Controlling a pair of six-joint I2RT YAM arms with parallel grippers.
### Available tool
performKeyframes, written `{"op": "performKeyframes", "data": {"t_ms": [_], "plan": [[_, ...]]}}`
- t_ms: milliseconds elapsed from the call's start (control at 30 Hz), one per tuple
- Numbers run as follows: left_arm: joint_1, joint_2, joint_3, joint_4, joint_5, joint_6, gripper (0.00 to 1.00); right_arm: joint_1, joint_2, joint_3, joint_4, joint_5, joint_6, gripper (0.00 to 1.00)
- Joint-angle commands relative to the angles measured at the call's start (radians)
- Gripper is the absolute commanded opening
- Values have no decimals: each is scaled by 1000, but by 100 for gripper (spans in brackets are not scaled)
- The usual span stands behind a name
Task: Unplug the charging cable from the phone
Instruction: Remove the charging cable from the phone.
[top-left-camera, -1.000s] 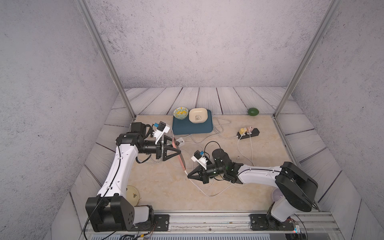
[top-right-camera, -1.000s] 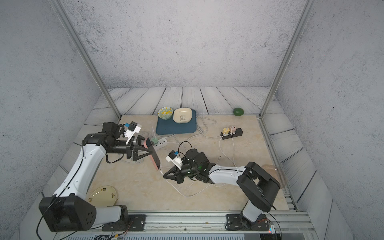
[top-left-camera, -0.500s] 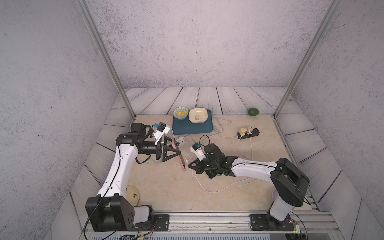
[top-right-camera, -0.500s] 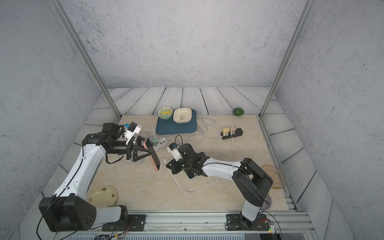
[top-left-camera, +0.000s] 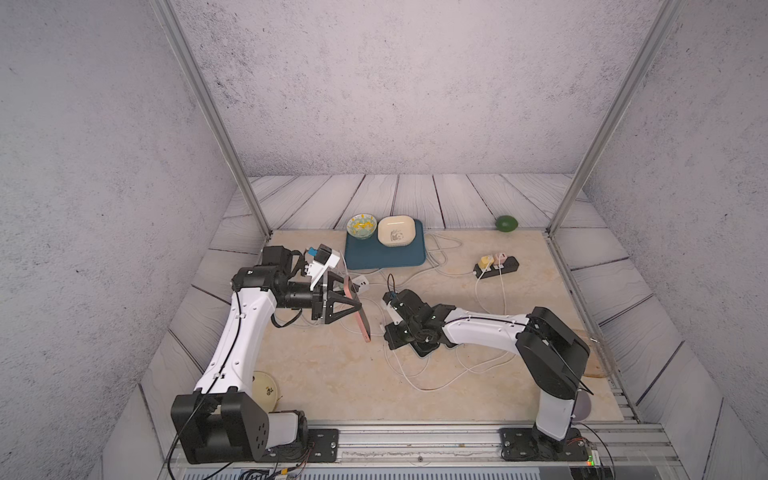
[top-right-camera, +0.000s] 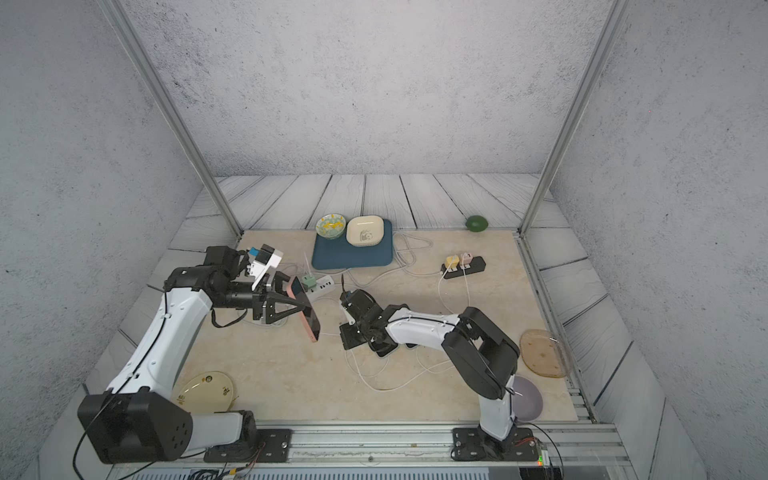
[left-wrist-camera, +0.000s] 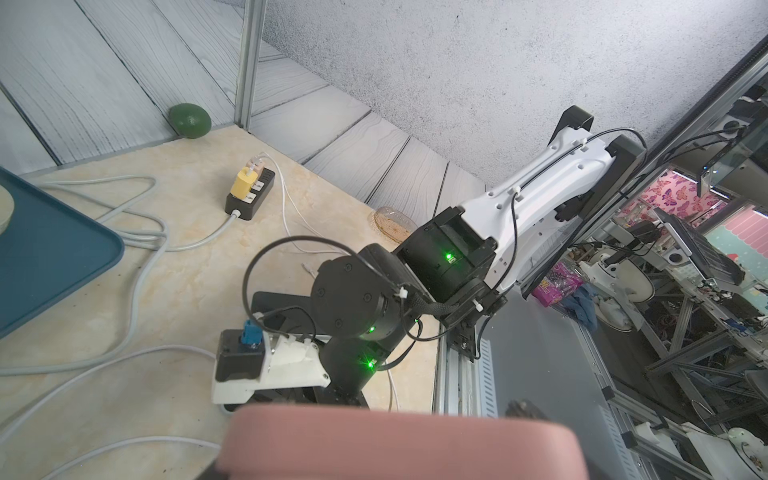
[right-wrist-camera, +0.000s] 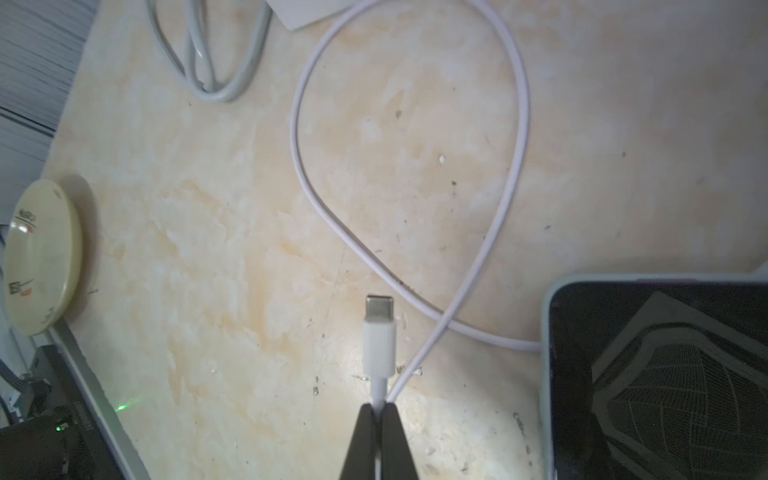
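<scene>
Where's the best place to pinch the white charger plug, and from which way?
I'd pinch the stiff white shell, coming from the cord end. It is rigid and blocky, the metal tip should stay bare, and the cord is bendy. The right pincer is shut on the cord just behind that shell, tip pointing away from it.

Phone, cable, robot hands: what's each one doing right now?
pink phone: lifted, tilted, no cable in it
left gripper: shut on the pink phone
plug: bare, in no phone
right gripper: shut on the white cable behind the plug
power strip: two chargers plugged in
</scene>
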Motion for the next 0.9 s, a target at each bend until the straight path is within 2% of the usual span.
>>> {"op": "performKeyframes", "data": {"t_ms": [0,333,567,867], "plan": [[12,-7,17,-27,47,18,16,8,34,48,-109,36,-8,2],[11,-12,17,-34,49,27,16,8,61,83,-154,20,-15,12],[12,-15,18,-37,47,26,16,0,27,94,-170,14,-43,37],[12,-17,5,-63,46,78,16,-54,-79,36,-62,-157,-105,59]]}}
